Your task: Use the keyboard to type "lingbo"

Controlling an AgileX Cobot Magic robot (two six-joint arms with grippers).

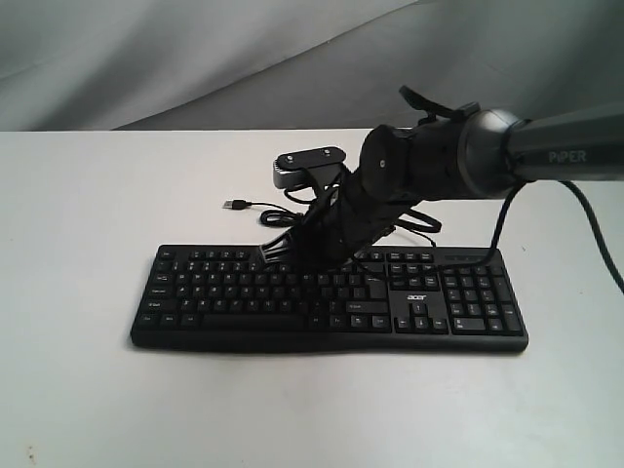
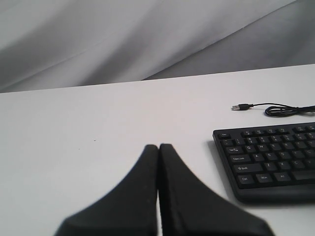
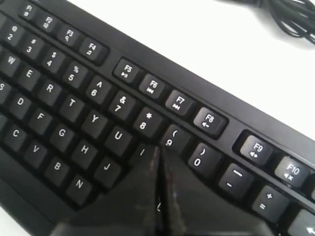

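Right claw (image 3: 158,152), pinched shut and empty, seems to press the keyboard (image 3: 162,73) O key (image 3: 141,152); next, lift away from the keys.

A white table (image 1: 78,390) with a plain, matte surface is seen. 1 black keyboard (image 1: 224,292) is laid flat on it, marked with white key legends, a number pad at 1 end and a white "acer" logo. Behind the keyboard, a thin black cable (image 2: 283,112) is coiled loosely on the tabletop. Its USB plug (image 2: 239,106) is left unplugged, lying near the keyboard's rear edge but apart from it. The white surface is seen extending past the keyboard on every side.
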